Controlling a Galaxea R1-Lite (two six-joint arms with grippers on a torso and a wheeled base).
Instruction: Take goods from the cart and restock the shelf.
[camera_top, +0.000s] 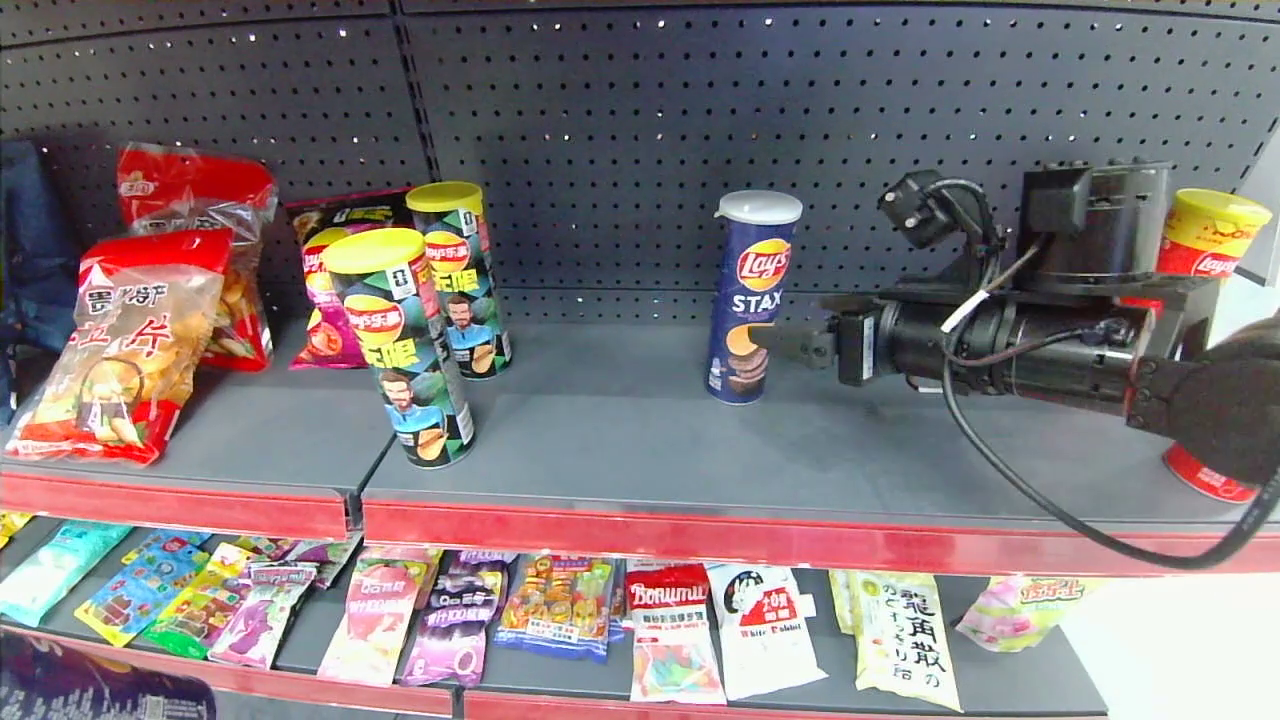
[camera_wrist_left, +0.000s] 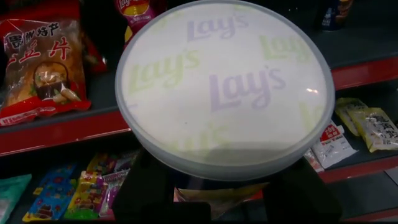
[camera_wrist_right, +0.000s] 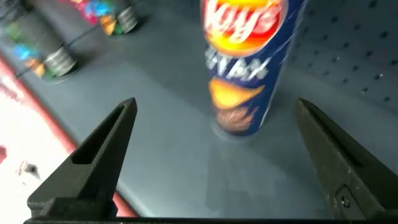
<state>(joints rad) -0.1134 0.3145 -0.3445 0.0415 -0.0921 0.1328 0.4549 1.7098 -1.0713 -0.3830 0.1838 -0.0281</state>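
Before a shop shelf, a white-lidded can is being pinched below its lid by the left end effector and is being held out in front of the boards, not yet set down. On the upper board, red snack bags are being displayed at the far left, with two yellow-lidded cans standing upright just beside them. Near the middle, a blue can is being left upright on the board, close to the pegboard back. It is being faced by the right end effector, whose fingers are being held spread, with the can's lower half just ahead of the gap between them and apparently untouched. At the far right, a red can is being partly hidden behind the right arm.

The grasping step is being judged still to come for the blue can, which is standing on its own base with nothing gripping it. A straight approach of the right arm is being called for next, with the fingers wide so that the tall, narrow can is not clipped and toppled. After that, a free spot on the board is being needed for the left arm's can.
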